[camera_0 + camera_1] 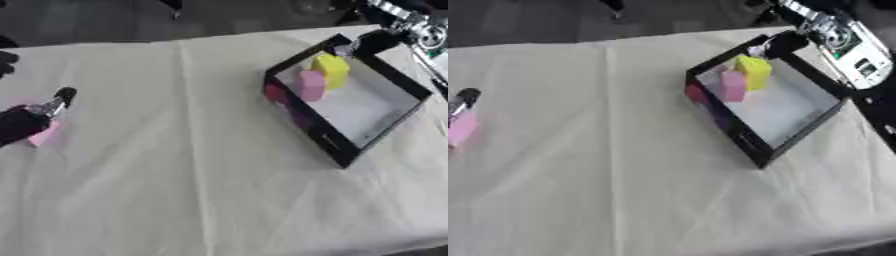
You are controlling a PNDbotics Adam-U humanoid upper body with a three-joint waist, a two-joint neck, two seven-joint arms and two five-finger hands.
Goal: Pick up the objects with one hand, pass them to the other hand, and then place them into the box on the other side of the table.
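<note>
Table covering: cream cloth (pixel 201 190) spread over the whole table, creased, with one long fold running from the far edge toward the near edge left of centre.
Box: black-walled box (pixel 325 141) with a pale floor, set askew near the table's right edge, one corner pointing at the near edge.
Box contents, yellow: yellow block (pixel 332 69) in the far corner of the box, just beside the pink one; whether they touch cannot be told.
Box contents, pink: pink block (pixel 311 85) standing a little in from the box's left wall, on the near side of the yellow block.
Box exterior: a reddish patch shows at the left wall; what it is cannot be told.
Left hand: left hand (pixel 22 122) at the table's left edge, dark, with one finger (pixel 62 96) stretched out toward the far edge; the rest of the hand lies over a pink object.
Pink object: pink object (pixel 44 135) at the left edge of the table, partly covered by the left hand; whether the fingers close round it cannot be told.
Right hand: right hand (pixel 779 45) at the box's far corner, well above the rim; fingers too blurred to read as open or closed.
Right arm: silver and black forearm (pixel 842 40) entering from the upper right corner.
</note>
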